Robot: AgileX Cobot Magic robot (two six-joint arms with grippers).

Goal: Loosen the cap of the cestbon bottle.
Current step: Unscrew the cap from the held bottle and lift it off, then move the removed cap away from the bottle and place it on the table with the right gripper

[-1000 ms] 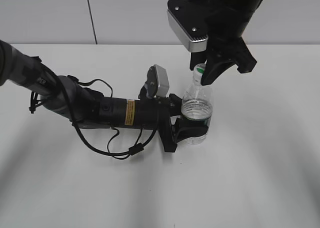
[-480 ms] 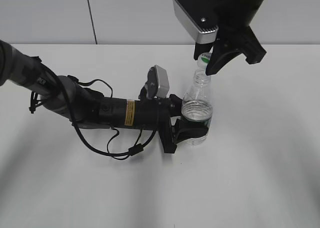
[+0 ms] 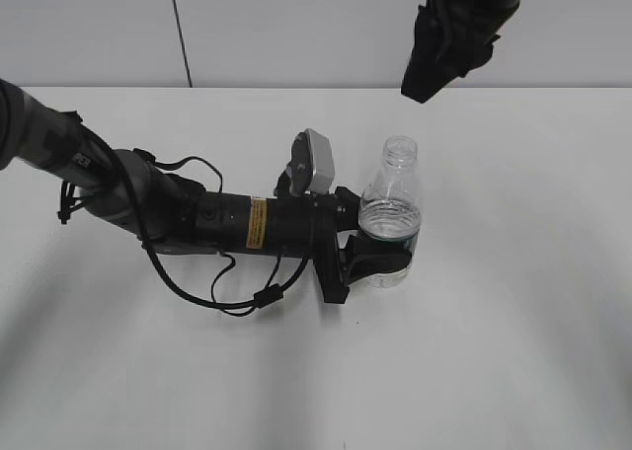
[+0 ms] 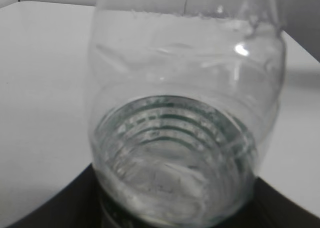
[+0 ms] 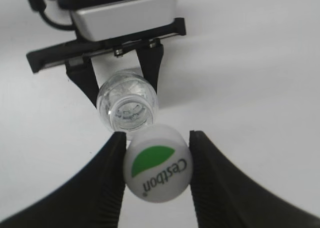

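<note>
The clear cestbon bottle [image 3: 390, 213] stands upright on the white table with its mouth open and a dark green label band low down. My left gripper [image 3: 367, 258] is shut on its lower body; the bottle [image 4: 185, 138] fills the left wrist view. My right gripper [image 5: 156, 170] is shut on the cap [image 5: 158, 169], a white cap with a green leaf and "Cestbon" print, held above the open bottle mouth [image 5: 127, 105]. In the exterior view the right arm [image 3: 454, 36] is high at the top edge; a jaw finger shows, but the cap is hidden there.
The white table [image 3: 513, 322] spreads around the bottle. The left arm's body and its looped black cable [image 3: 212, 292] lie across the table's left half. A pale wall runs behind the table.
My right gripper has lifted the cap off the bottle neck and risen up and to the right, near the top of the exterior view. The bottle and left arm stayed still.
</note>
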